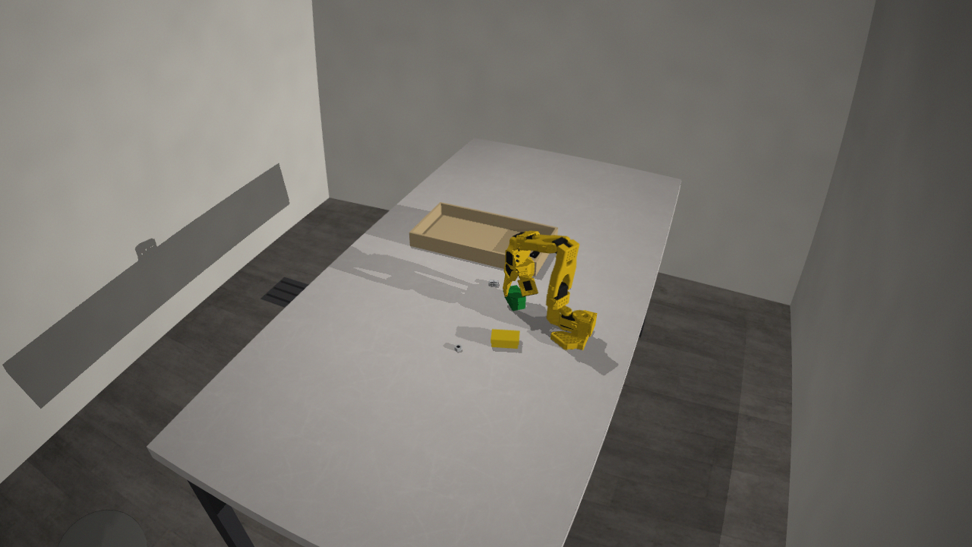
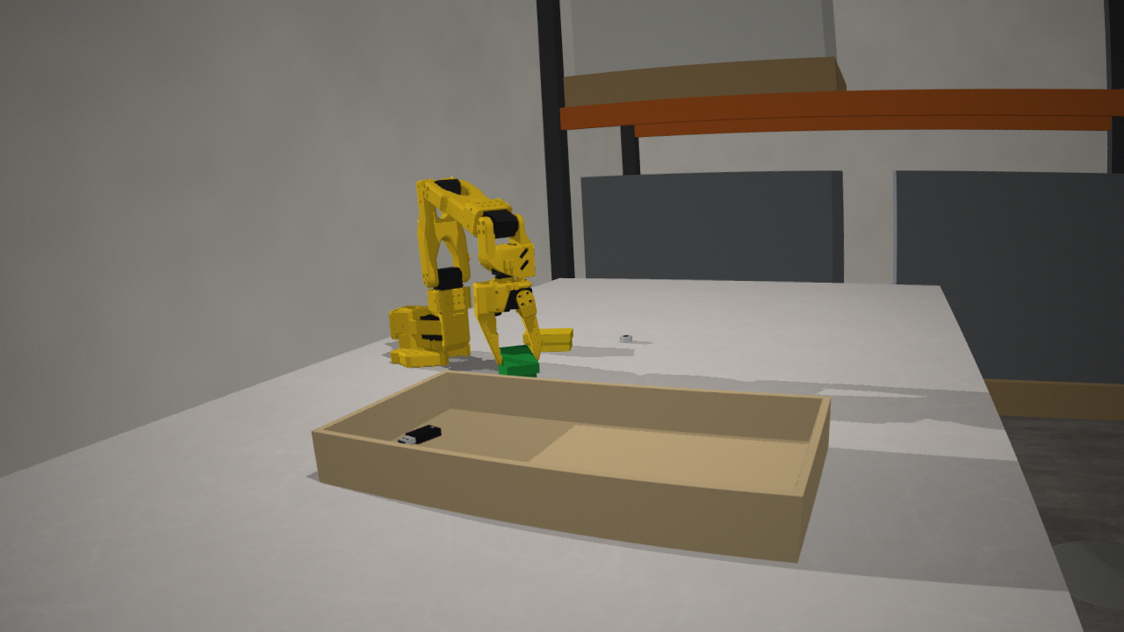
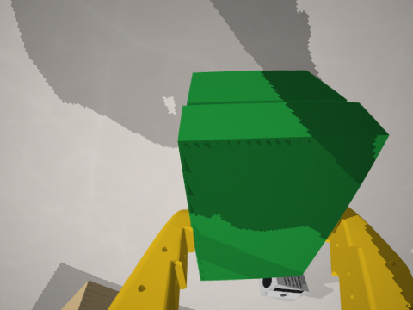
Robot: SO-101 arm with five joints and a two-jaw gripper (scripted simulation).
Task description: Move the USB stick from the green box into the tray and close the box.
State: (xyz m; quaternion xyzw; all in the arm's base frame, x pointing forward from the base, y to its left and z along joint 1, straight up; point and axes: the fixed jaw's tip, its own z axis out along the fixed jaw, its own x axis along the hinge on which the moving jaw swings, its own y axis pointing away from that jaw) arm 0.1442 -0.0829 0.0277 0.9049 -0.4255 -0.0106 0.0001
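Observation:
My gripper (image 1: 514, 291) (image 2: 516, 355) (image 3: 265, 219) points down at the table just before the tray and is shut on the lid of the green box (image 1: 517, 303) (image 2: 518, 366) (image 3: 258, 178). The box rests on the table. A step shows across its top in the wrist view, so the lid looks not quite square on the base. The black USB stick (image 2: 419, 434) lies flat in the tray (image 1: 434, 238) (image 2: 550, 487), in its left corner in the exterior view. Nothing else shows in the tray.
A closed yellow box (image 1: 505, 338) (image 2: 559, 338) lies on the table near the arm's base. A small grey-white part (image 1: 457, 349) (image 2: 626, 338) lies beyond it. Another small part (image 1: 492, 282) (image 3: 284, 286) lies between the green box and the tray.

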